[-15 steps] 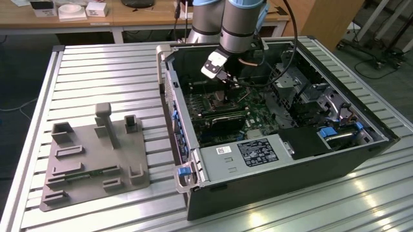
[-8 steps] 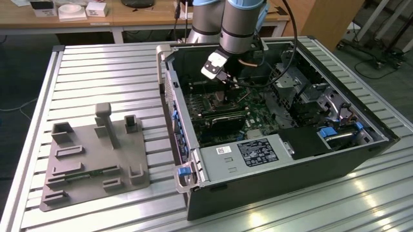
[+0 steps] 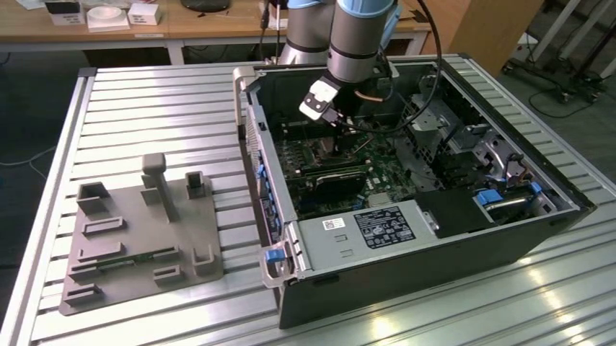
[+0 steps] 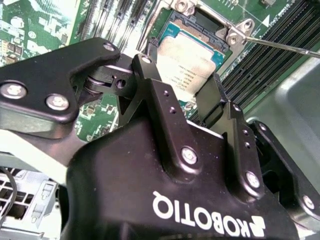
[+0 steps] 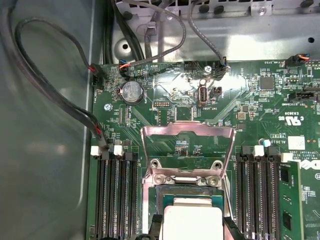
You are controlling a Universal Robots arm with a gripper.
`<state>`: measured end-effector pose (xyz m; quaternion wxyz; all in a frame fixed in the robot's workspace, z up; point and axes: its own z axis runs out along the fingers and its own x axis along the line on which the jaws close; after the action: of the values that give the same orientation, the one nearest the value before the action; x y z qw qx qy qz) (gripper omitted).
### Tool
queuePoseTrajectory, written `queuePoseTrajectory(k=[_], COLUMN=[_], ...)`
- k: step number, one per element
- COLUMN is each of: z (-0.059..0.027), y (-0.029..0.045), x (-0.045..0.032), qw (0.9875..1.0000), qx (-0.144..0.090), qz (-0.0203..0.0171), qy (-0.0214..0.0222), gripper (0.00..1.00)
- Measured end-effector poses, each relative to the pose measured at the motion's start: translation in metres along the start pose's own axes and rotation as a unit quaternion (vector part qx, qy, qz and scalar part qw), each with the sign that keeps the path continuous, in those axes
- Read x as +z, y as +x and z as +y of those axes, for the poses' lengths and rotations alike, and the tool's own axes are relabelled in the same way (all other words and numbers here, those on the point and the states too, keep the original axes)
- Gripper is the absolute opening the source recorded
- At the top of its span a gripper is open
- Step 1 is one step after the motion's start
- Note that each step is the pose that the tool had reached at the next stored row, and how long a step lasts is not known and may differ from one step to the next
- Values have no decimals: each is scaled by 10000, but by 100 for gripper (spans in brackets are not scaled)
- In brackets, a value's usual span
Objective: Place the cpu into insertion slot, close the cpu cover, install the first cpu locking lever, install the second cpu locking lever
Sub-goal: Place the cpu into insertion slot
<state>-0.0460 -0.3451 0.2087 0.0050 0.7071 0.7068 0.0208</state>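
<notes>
The cpu [image 5: 192,217], a small square chip with a silvery top, sits between my two black fingertips [image 5: 156,225] directly over the insertion slot [image 5: 165,192] on the green motherboard. In both wrist views my gripper [image 4: 180,75] is shut on the cpu [image 4: 187,62], one finger against each side edge. Whether the chip rests in the slot or hovers just above it, I cannot tell. The cpu cover [image 5: 187,131], a thin silvery frame, stands swung open beyond the slot. A thin metal locking lever [image 4: 280,46] sticks out beside the slot. In the exterior view the gripper [image 3: 332,133] is down inside the open computer case.
Long black memory slots [image 5: 117,200] flank the socket on both sides. Cables [image 5: 60,100] hang along the case wall. A grey power supply box [image 3: 371,227] fills the near end of the case [image 3: 539,231]. A grey fixture plate [image 3: 144,238] lies on the slatted table at the exterior view's left.
</notes>
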Motion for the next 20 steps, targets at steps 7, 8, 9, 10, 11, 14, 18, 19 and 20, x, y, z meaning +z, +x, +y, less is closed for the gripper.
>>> queuePoseTrajectory(k=[7,8,9,10,11,14,18,19,20], z=[-2,-3,-3,-4,-4,-5,-5,-5,-5], y=[27,27,29,31,33,36,36,36,36], x=[43,50,58,69,78,96,100,100,103], qw=[10000,10000,10000,10000,10000,10000,10000,10000,10000], qx=[17,25,28,31,32,34,34,34,34], qz=[10,9,9,8,9,9,8,7,6], qy=[0,0,0,0,0,0,1,1,0], gripper=[54,54,54,54,54,54,54,54,54])
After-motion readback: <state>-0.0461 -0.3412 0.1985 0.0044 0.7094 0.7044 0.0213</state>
